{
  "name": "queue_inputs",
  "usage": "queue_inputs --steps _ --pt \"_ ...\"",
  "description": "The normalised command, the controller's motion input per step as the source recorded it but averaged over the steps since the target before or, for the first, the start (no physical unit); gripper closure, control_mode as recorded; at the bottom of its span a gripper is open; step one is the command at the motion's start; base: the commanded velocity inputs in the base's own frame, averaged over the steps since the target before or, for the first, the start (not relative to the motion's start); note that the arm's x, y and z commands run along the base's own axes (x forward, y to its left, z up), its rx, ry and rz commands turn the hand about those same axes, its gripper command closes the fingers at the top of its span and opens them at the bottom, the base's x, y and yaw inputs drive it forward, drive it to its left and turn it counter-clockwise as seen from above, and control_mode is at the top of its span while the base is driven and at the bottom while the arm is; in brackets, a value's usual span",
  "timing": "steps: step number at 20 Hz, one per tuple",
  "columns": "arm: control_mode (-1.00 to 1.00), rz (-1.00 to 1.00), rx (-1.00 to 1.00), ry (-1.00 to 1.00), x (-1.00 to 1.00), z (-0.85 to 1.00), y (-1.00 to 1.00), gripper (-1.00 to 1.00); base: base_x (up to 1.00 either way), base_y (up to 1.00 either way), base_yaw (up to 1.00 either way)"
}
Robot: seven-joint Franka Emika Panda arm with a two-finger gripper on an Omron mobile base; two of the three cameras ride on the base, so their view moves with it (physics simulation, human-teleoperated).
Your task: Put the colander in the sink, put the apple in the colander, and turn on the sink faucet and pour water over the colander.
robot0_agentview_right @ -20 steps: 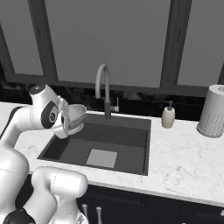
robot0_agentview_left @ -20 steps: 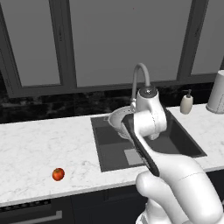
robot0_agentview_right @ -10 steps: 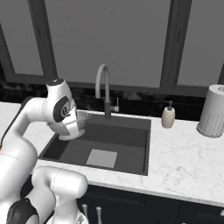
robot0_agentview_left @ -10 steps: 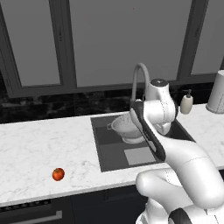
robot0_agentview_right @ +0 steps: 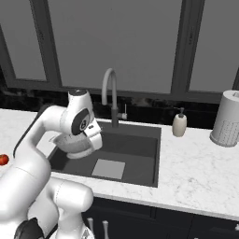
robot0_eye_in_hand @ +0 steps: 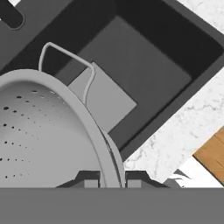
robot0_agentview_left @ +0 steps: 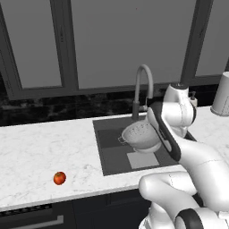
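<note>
The colander (robot0_agentview_left: 139, 135), a silver-grey bowl pierced with holes, hangs tilted over the left part of the dark sink (robot0_agentview_left: 108, 154). My gripper (robot0_eye_in_hand: 112, 179) is shut on its rim, one finger on each side of the edge. In the hand view the colander (robot0_eye_in_hand: 39, 135) fills the left, with a wire handle above the sink's (robot0_eye_in_hand: 144, 65) lighter floor square. From the right base view the colander (robot0_agentview_right: 72, 144) sits just under my hand, to the left of the sink faucet (robot0_agentview_right: 109, 88). The sink faucet (robot0_agentview_left: 142, 85) arches behind the basin. The apple (robot0_agentview_left: 59, 178) lies on the counter at the left, far from the gripper.
White marble counter (robot0_agentview_left: 44, 147) runs either side of the sink (robot0_agentview_right: 135, 144). A cream soap bottle (robot0_agentview_right: 179, 124) and a tall pale canister (robot0_agentview_right: 226, 119) stand to the sink's right. Dark window frames rise behind the faucet. The apple (robot0_agentview_right: 2, 159) touches the left picture edge.
The arm has swung right and down, carrying the colander from the sink's back left corner to over the basin. The apple has not moved.
</note>
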Motion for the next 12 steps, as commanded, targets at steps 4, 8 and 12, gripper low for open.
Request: queue_inputs --steps 4,8,12 --pt "-1.0 0.23 0.03 0.0 0.0 -0.14 -0.41 1.0 0.0 0.0 0.0" --pt "-1.0 0.21 0.02 0.0 0.0 -0.09 -0.49 1.0 0.0 0.0 0.0" --pt "-1.0 0.1 0.02 -0.03 0.01 -0.11 -0.39 1.0 0.0 0.0 0.0"
